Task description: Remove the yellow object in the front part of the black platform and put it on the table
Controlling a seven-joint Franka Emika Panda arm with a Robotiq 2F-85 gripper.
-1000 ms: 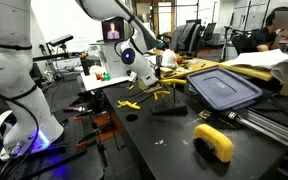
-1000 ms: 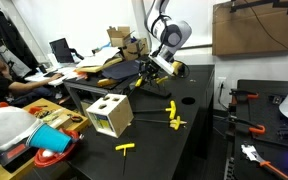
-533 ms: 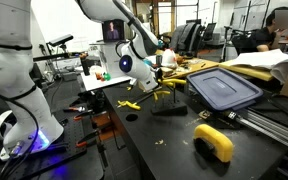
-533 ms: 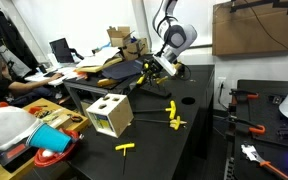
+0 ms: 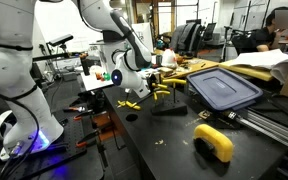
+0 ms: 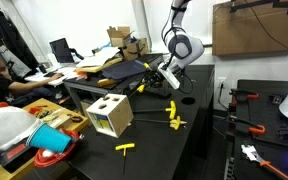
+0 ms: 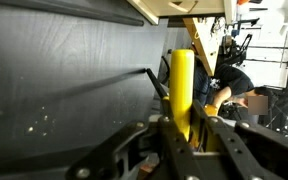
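My gripper [image 7: 184, 128] is shut on a yellow bar [image 7: 182, 85], which stands straight up between the fingers [image 7: 144, 140] in the wrist view. In both exterior views the gripper [image 5: 144, 86] [image 6: 152, 82] hangs a little above the black table [image 5: 164, 145] [image 6: 199, 135], with the yellow piece [image 6: 141, 87] sticking out of it. The low black platform [image 5: 169, 110] lies on the table to the right of the gripper, with yellow pieces standing up on it. The gripper is apart from it.
Loose yellow pieces lie on the table [image 5: 131, 104] [image 6: 171, 110] [image 6: 176, 124] [image 6: 126, 148]. A blue-grey bin lid [image 5: 224, 88] and a yellow-and-black tool [image 5: 216, 142] lie nearby. A wooden box with holes [image 6: 109, 115] stands at a table corner. A person sits at a desk behind.
The gripper has moved slightly lower towards the table, carrying the yellow piece with it.
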